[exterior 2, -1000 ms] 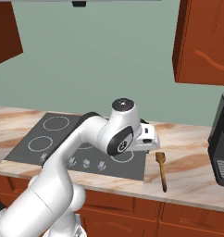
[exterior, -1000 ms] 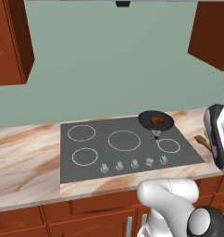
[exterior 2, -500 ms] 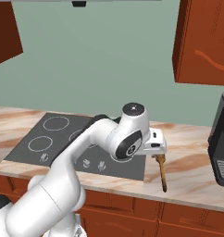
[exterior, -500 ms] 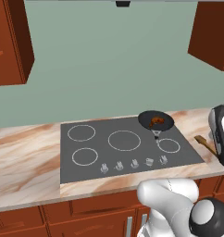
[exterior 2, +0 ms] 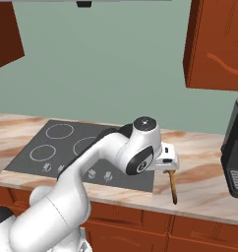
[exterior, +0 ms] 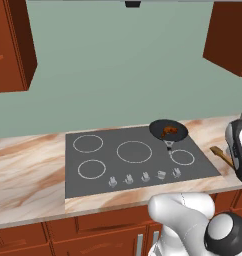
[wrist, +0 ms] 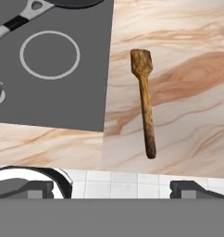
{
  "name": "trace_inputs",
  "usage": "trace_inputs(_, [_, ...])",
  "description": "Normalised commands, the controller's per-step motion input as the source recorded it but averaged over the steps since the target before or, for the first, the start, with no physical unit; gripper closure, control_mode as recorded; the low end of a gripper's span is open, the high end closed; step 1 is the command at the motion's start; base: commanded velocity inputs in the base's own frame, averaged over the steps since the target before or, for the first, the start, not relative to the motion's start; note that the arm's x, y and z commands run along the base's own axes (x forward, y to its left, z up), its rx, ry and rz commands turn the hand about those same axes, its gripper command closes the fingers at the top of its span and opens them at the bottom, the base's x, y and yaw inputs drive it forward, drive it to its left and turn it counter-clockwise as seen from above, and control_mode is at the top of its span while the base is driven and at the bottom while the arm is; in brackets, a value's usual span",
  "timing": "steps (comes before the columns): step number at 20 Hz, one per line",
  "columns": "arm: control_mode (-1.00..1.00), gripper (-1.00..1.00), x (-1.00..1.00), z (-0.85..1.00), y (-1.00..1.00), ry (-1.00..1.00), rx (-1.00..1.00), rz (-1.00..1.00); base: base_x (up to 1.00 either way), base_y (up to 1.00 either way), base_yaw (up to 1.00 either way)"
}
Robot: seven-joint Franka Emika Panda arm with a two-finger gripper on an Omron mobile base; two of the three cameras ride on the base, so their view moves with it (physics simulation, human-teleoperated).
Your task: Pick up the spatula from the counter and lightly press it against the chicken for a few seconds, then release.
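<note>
Hand [wrist: 113, 187], open and empty, hovers over the spatula [wrist: 145, 106] on the worktop [wrist: 192, 83] beside the hob [wrist: 63, 97], apparently lining up a grasp.

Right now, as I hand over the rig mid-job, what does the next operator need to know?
Gripper: open, fingers spread wide, holding nothing, hovering above the spatula.
Spatula: flat on the marble counter, just right of the cooktop, blade toward the wall, not gripped.
Chicken: in the black pan on the cooktop's back right burner.
Done: approach over the spatula.
Left: descend, grasp the handle, carry it to the pan, press lightly on the chicken, release.
</note>
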Motion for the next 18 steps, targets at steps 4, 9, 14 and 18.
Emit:
trace_inputs(4, [-1.0,-1.0,0.0,-0.17,-0.1,0.0,0.0,0.0,0.0,0.0,0.0])
trace_inputs(9, [-1.0,-1.0,0.01,-0.12,-0.12,0.05,0.0,0.0,0.0,0.0,0.0])
trace_inputs(14, [-1.0,-1.0,0.0,-0.15,-0.11,0.05,0.0,0.0,0.0,0.0,0.0])
trace_inputs(18, [-1.0,-1.0,0.0,-0.19,-0.09,0.04,0.0,0.0,0.0,0.0,0.0])
